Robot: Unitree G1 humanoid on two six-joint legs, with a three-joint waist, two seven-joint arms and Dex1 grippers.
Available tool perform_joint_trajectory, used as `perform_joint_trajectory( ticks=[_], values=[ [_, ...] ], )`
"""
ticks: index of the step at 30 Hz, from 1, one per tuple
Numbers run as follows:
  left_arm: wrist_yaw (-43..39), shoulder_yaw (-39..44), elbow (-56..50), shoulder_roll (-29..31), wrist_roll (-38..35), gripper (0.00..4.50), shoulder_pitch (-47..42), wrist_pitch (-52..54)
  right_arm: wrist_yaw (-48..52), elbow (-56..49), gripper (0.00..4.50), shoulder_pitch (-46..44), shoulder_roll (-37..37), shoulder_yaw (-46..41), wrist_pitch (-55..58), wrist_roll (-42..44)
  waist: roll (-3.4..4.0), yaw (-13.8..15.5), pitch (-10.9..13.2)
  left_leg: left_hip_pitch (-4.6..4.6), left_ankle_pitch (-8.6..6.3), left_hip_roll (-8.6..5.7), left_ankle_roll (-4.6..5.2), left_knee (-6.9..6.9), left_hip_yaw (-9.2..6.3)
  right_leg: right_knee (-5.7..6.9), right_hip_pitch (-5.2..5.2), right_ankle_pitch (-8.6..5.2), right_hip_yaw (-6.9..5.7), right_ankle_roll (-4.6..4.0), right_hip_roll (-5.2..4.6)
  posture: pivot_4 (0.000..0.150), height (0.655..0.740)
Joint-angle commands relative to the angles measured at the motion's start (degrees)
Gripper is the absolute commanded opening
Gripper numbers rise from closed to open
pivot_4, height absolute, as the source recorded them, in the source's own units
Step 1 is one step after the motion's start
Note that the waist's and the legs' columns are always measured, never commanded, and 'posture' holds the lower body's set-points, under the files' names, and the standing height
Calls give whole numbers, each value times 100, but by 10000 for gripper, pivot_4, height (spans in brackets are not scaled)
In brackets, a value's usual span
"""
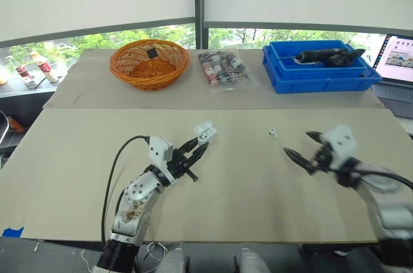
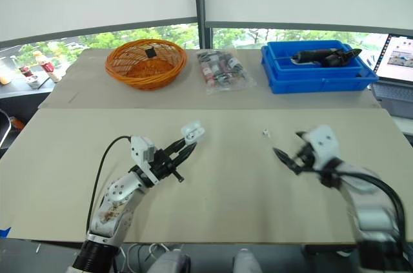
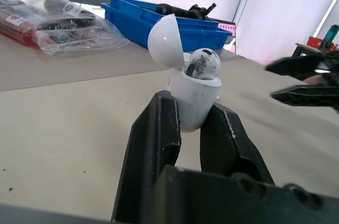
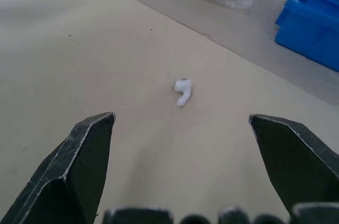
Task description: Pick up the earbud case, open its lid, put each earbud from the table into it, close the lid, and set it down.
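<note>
A: Since you want it view by view, head camera first. Your left gripper [image 1: 202,142] is clamped on the earbud case [image 1: 206,133], which is held off the table [image 1: 245,182], left of centre.

B: And my right?

A: Your right gripper [image 1: 298,143] is spread wide with nothing in it, low over the table on the right. One loose earbud [image 1: 273,133] lies on the table between the two grippers, nearer the right one. At the back you have an orange basket [image 1: 149,63], a clear bag [image 1: 226,70] of packets, a blue tray [image 1: 319,73] and a laptop [image 1: 400,57] at the edge.

B: Left wrist?

A: The left fingers [image 3: 159,128] squeeze the case body from either side. The lid [image 3: 165,39] is flipped open and tilted back. A seated earbud [image 3: 204,64] sits in the case with its head poking out. Your right gripper shows off to one side, jaws apart.

B: Right wrist?

A: The right fingers [image 4: 79,160] are far apart. The loose earbud lies on the table ahead, between them, touching neither. The bag and the blue tray are beyond it.
</note>
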Motion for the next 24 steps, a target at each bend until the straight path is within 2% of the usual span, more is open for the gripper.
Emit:
perform_joint_trajectory(
  ticks=[1,8,15,18,24],
  values=[
    [43,7,-112,-20,29,5048,-67,-134,-167,804,45000,-739,188,246,75,-224,0,14,0,-3,0,0,-1,0,-2,-1,-1,0,-4,0,0,1500,7400],
    [88,-15,-172,-30,55,5048,16,-139,-290,2554,45000,-1895,489,483,-234,-519,1,-9,-1,-5,2,-1,-3,1,0,2,-7,0,-3,0,-2,1500,7400],
    [94,-53,-154,-46,68,5048,37,-141,-286,3389,45000,-2079,795,582,-546,-689,3,-44,-2,-3,2,0,-3,0,1,6,-8,0,1,-1,-1,1500,7400],
    [80,-60,-141,-40,69,5048,47,-146,-393,3541,36431,-2081,895,533,-624,-705,4,-66,-2,2,2,2,-3,0,2,8,-7,0,2,-1,0,1500,7400],
    [33,-67,-106,-12,55,5048,25,-143,-349,3472,15602,-2033,1016,601,-589,-745,4,-61,-3,4,2,2,-3,1,2,10,-4,1,3,-1,0,1500,7400]
  ],
)
